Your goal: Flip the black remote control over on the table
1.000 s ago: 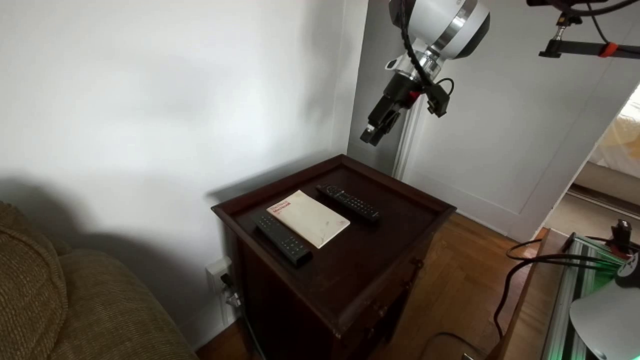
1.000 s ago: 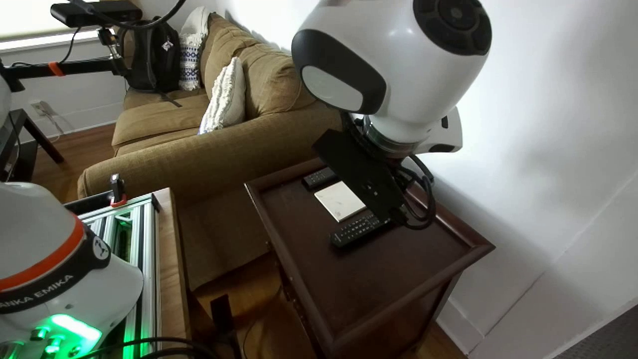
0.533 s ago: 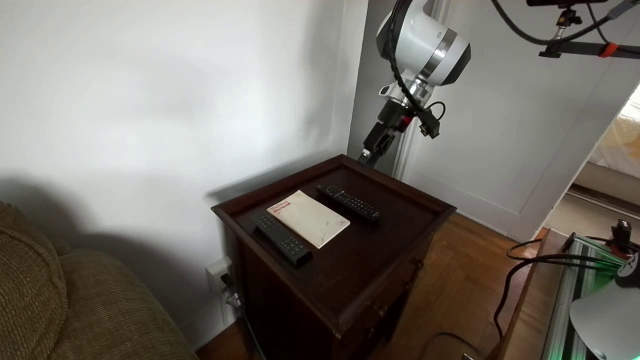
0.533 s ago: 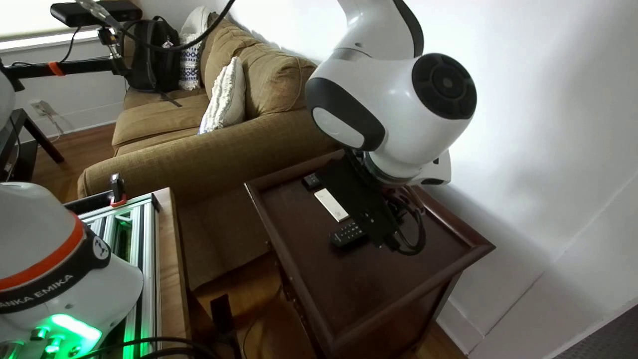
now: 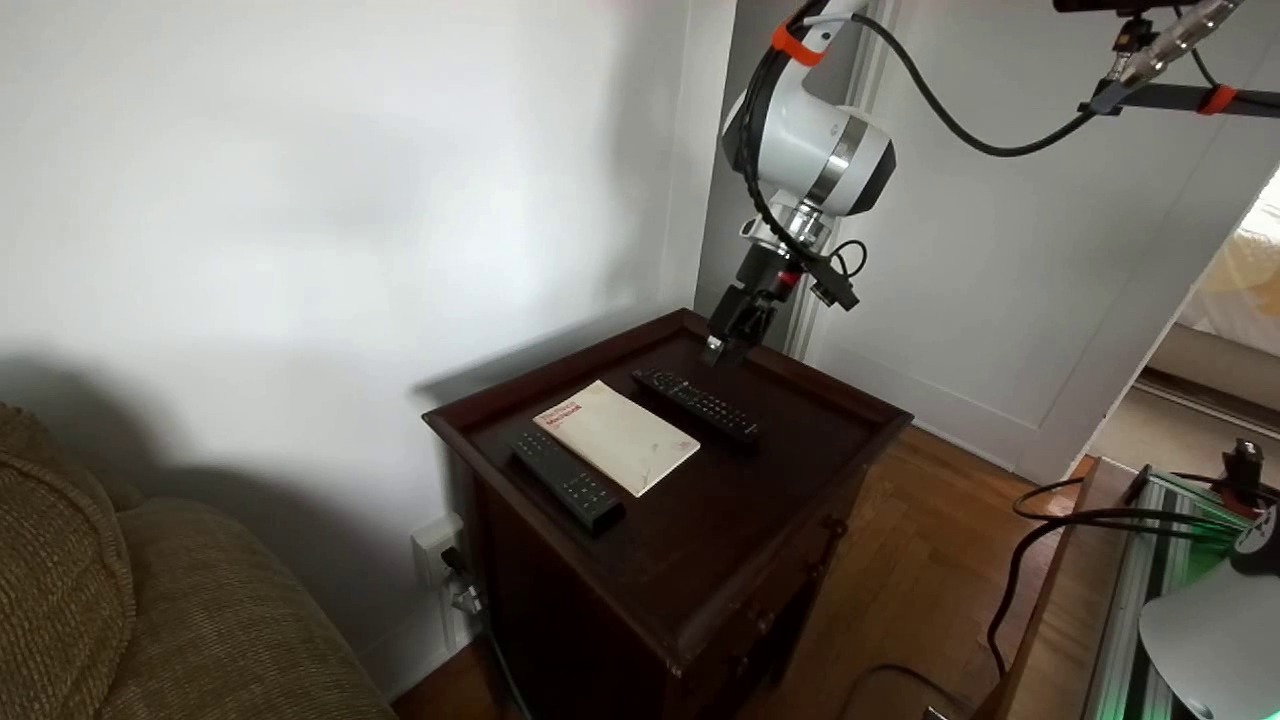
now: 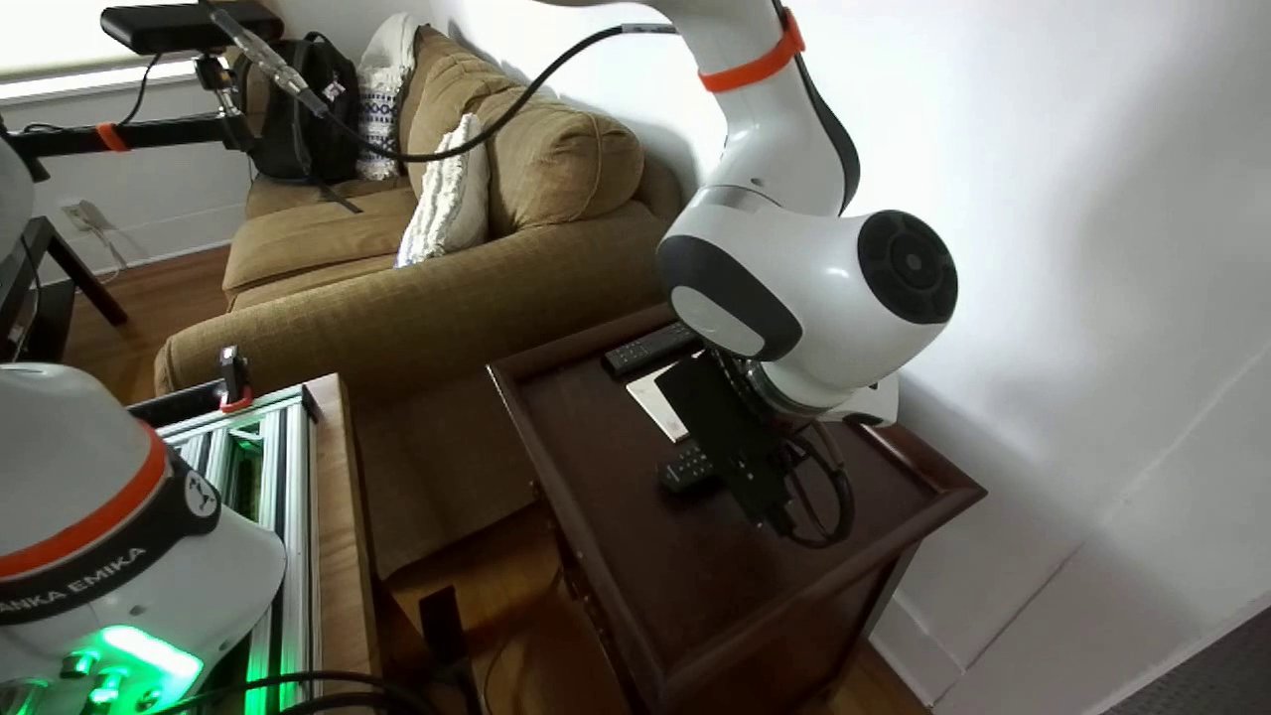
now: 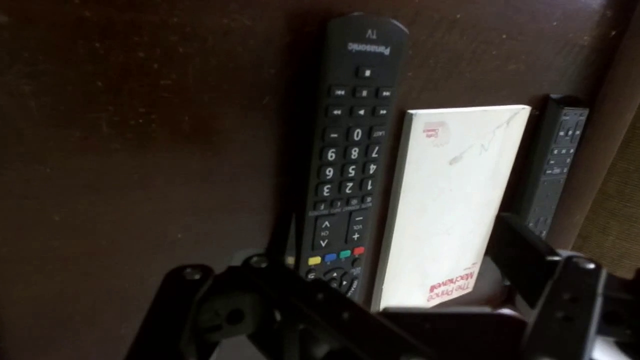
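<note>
The dark reddish-brown table (image 5: 700, 540) holds two black remotes, both buttons up. The Panasonic remote (image 5: 697, 402) lies beside a cream book; in the wrist view it (image 7: 352, 152) runs lengthwise, its lower end hidden by the gripper. The second remote (image 5: 565, 478) lies along the other side of the book and also shows in the wrist view (image 7: 557, 155). My gripper (image 5: 723, 352) is above the table near the Panasonic remote's far end, apart from it. In the wrist view the gripper's (image 7: 400, 240) fingers stand wide apart with nothing held.
The cream book (image 5: 617, 437) lies between the remotes. A raised rim (image 6: 586, 556) runs round the tabletop. White walls (image 5: 350, 200) stand behind the table, and a brown couch (image 6: 447, 318) is beside it. A cable (image 6: 556, 79) hangs from the arm.
My arm has come down and toward the table, bringing the gripper from high above the table's far corner to low near the Panasonic remote. The remotes and book have not moved.
</note>
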